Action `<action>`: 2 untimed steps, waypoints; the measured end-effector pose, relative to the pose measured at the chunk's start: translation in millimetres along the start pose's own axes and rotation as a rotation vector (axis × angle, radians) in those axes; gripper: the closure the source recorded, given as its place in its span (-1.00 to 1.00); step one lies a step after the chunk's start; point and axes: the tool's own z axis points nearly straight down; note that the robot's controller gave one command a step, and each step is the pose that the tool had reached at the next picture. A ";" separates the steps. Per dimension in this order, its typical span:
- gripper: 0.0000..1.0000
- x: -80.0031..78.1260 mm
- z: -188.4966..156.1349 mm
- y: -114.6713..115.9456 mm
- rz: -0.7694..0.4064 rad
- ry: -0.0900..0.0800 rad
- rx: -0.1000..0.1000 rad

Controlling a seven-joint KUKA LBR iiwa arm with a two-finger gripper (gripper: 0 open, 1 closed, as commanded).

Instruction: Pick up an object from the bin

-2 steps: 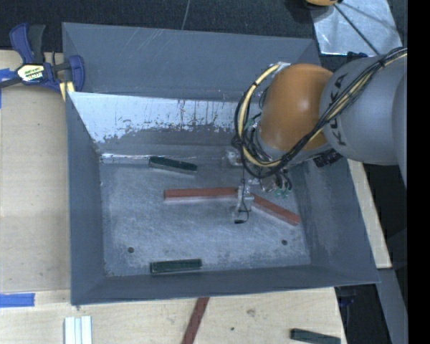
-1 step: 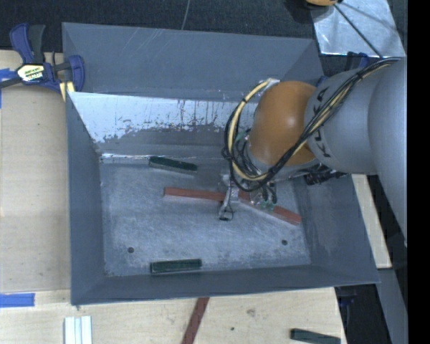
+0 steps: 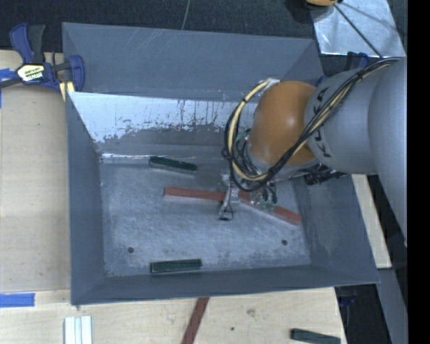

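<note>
- The two-finger gripper (image 3: 228, 208) on the KUKA arm hangs low over a long, flat, red-brown strip (image 3: 190, 193), roughly at the strip's midpoint; whether the tool is apart or closed cannot be told from this angle.
- The strip lies flat on the floor of the grey metal bin (image 3: 86, 213), across the bin's middle.
- Its long axis runs from the bin's left side towards its right, dipping slightly towards the bin's front wall at the right end.
- It looks thin, stiff and light, likely hard to get under; a pinch across its narrow width near the middle should keep it balanced.
- One short dark green bar (image 3: 173, 164) lies near the bin's back wall, another dark green bar (image 3: 175, 266) against the bin's front wall.
</note>
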 end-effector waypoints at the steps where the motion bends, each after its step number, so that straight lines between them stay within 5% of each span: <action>1: 1.00 14.9 -158.7 -18.6 -0.099 -0.001 0.001; 2: -1.00 15.8 -157.2 -18.6 -0.099 0.003 0.001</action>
